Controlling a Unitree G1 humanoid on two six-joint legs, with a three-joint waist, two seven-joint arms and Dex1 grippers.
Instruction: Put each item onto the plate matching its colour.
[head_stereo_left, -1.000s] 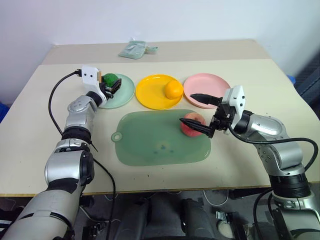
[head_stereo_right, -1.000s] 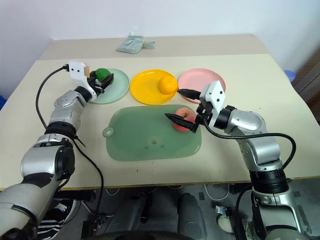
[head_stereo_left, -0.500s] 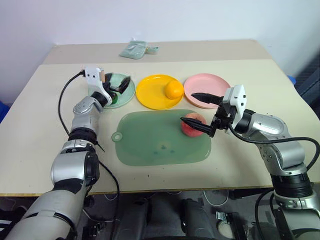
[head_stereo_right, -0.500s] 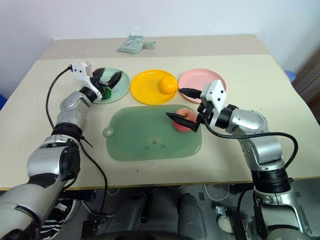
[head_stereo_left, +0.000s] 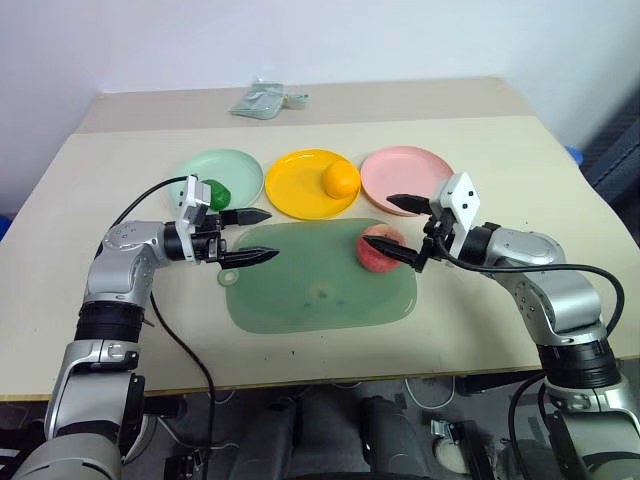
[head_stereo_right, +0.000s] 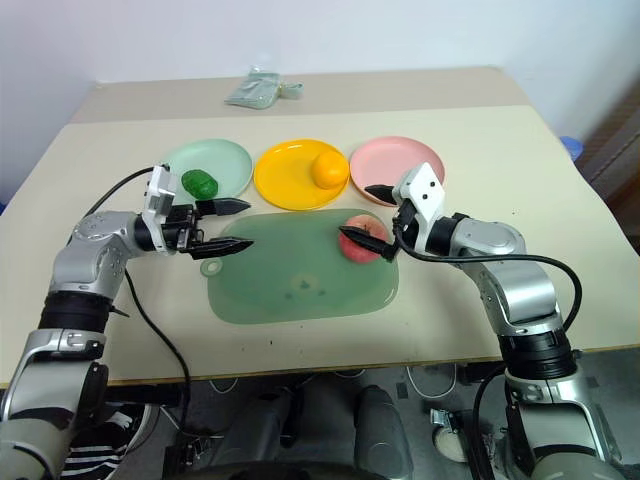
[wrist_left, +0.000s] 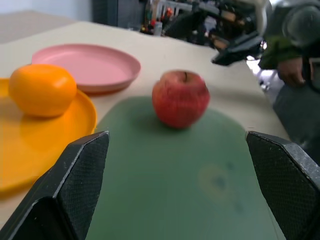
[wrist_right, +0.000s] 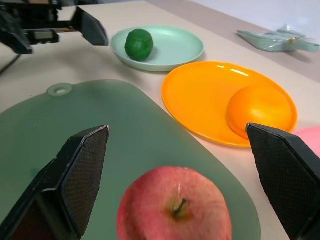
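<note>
Left gripper (head_stereo_left: 247, 235) is sitting open and empty, fingers spread wide, pointing across the table (head_stereo_left: 500, 320) over the left edge of the green mat (head_stereo_left: 310, 290). Right gripper (head_stereo_left: 403, 230) is also open, its two fingers straddling the pinkish-red apple (head_stereo_left: 379, 249) without clearly touching it; contact is hard to judge from the head views.

Near edge of the table is running across the front, with cables hanging below it. Mat is lying in the middle, hang-hole tab at its left end, and the apple is sitting on its far right corner, stem up.

Beyond the mat, three plates are lining up in a row toward the far side: mint green plate (head_stereo_left: 235, 170) on the left, yellow plate (head_stereo_left: 295, 185) in the middle, pink plate (head_stereo_left: 420, 170) on the right. Dark green lump (head_stereo_left: 215, 192) is resting on the near part of the mint plate. Orange fruit (head_stereo_left: 341, 180) is resting on the right side of the yellow plate. Pink plate is holding nothing.

Crumpled clear wrapper (head_stereo_left: 262, 100) is lying near the far edge; its contents are too small to make out. White wall is standing behind the table. Something blue is getting cut off at the right edge of the head view.
</note>
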